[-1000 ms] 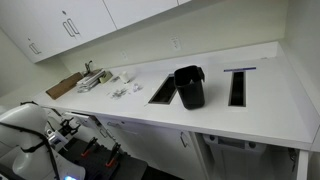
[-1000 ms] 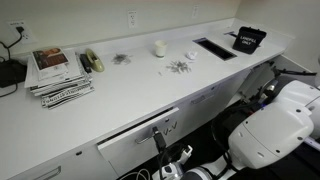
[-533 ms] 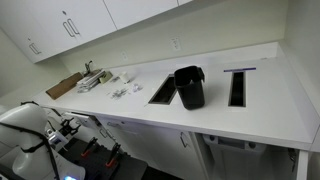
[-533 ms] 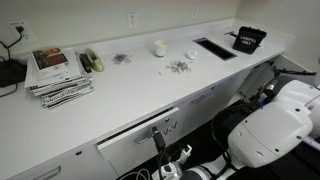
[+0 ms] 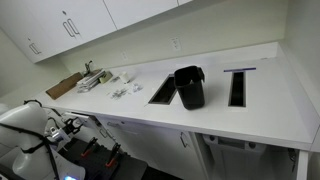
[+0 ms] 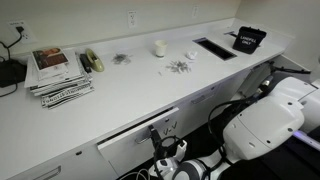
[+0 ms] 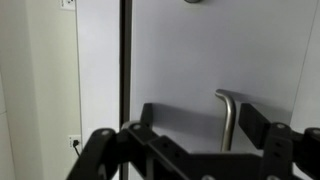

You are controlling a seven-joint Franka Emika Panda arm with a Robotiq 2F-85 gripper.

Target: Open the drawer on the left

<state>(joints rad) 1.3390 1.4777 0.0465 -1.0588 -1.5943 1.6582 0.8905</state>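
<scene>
The drawer (image 6: 130,138) has a plain white front under the counter's edge, with a dark gap along its top. In the wrist view its white front (image 7: 180,60) fills most of the frame, with a bent metal bar handle (image 7: 228,118) on it. My gripper (image 7: 200,128) is open. Its two dark fingers (image 7: 148,116) stand on either side of the handle, which lies closer to the right finger. In an exterior view the gripper (image 6: 157,141) sits right at the drawer front. In an exterior view the gripper (image 5: 72,127) is low, under the counter's edge.
On the white counter (image 6: 120,85) lie a stack of papers (image 6: 58,72), small scattered items (image 6: 180,66), a black bin (image 5: 189,86) and two rectangular cutouts (image 5: 239,86). White wall cabinets (image 5: 70,22) hang above. The robot's white body (image 6: 265,125) crowds the floor space beside the drawer.
The robot's white body has shifted slightly toward the drawer, and the gripper has edged a little closer to the drawer front. The drawer has not visibly moved.
</scene>
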